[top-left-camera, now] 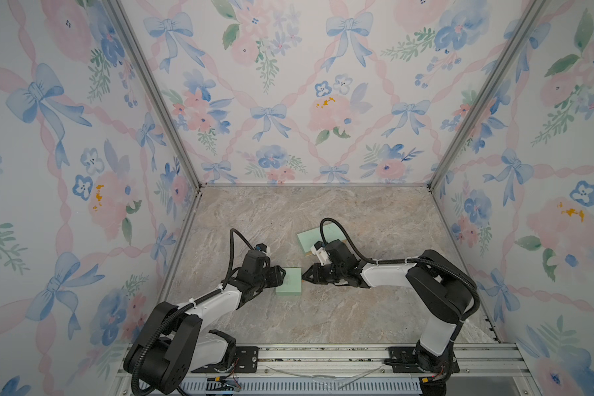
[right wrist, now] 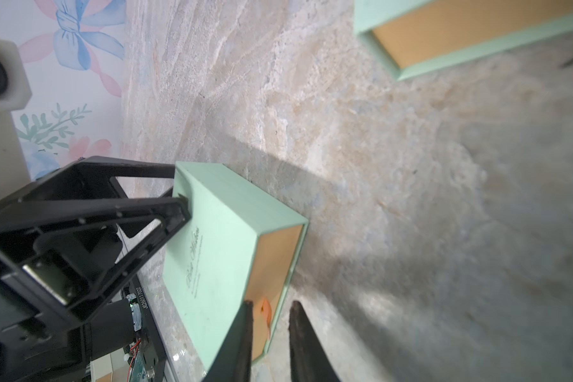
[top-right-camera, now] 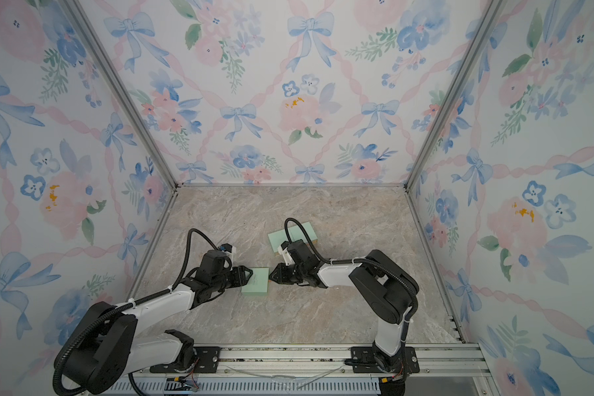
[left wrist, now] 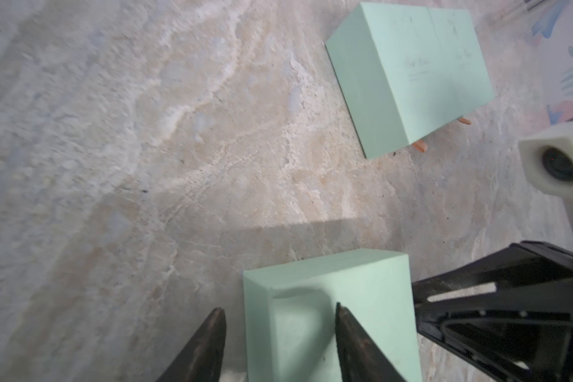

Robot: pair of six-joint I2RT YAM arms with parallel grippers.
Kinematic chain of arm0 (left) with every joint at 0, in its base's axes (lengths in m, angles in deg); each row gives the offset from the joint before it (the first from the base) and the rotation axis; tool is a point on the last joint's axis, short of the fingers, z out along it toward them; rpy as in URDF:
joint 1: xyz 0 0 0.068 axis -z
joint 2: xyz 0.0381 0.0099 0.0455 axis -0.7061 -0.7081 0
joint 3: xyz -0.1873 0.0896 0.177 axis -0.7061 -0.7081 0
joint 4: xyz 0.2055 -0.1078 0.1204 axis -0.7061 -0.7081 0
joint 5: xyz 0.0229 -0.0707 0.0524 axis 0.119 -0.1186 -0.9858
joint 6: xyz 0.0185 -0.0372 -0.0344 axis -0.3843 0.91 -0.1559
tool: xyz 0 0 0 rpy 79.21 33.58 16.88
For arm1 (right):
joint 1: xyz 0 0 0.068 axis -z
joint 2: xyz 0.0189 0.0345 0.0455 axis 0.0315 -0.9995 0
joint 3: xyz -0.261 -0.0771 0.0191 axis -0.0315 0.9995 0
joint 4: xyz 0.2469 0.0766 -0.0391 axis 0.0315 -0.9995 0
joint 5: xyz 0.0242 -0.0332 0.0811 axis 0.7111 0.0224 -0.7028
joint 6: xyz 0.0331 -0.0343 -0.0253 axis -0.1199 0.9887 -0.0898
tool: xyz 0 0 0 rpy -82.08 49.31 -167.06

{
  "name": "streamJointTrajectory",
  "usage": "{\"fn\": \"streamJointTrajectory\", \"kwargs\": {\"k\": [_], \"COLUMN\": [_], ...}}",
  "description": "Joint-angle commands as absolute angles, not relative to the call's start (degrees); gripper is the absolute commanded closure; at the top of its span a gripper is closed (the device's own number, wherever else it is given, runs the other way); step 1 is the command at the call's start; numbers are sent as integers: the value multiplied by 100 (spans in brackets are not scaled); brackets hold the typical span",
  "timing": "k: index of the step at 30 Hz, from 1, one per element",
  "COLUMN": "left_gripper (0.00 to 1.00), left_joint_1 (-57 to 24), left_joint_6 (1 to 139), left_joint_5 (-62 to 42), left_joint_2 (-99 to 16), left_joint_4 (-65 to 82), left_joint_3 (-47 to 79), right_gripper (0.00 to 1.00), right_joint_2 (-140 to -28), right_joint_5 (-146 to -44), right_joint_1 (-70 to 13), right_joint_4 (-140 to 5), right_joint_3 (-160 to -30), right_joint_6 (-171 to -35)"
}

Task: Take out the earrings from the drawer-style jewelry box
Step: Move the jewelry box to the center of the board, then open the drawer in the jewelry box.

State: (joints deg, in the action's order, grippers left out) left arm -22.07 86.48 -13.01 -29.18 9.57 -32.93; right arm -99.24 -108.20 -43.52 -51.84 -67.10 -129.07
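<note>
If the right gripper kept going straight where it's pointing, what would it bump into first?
Most likely the little orange pull tab on the brown drawer front of the near mint box. The right gripper points at that end with jaws slightly apart; depth is hard to judge.

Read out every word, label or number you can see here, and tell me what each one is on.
"Best Wishes", as far as the cursive can be made out: on top of the near box; the fine print under it is too small to read.
"JG26011T022", roughly: on a sticker on the left arm.
Faint script on the far box: too blurred to read.
</note>
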Motion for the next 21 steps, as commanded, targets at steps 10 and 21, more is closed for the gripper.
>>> {"fn": "streamJointTrajectory", "kwargs": {"k": [10,21], "left_gripper": [53,74], "left_joint_1": [-2205,-2207], "left_joint_6": [8581,8547], "left_joint_5": [-1094,-612], "left_joint_2": [-2313,-2163], "left_joint_4": [148,150], "left_joint_3": [-2833,-2835], "right_gripper": [77,79], "right_joint_2": [-9522,-9878], "right_joint_5": [-10793,-10840], "right_joint_1": [-4276,-4311], "right_joint_4": [-4989,-5015], "right_joint_3": [-6421,-6570], "right_joint_6": [-13125,-13221]}}
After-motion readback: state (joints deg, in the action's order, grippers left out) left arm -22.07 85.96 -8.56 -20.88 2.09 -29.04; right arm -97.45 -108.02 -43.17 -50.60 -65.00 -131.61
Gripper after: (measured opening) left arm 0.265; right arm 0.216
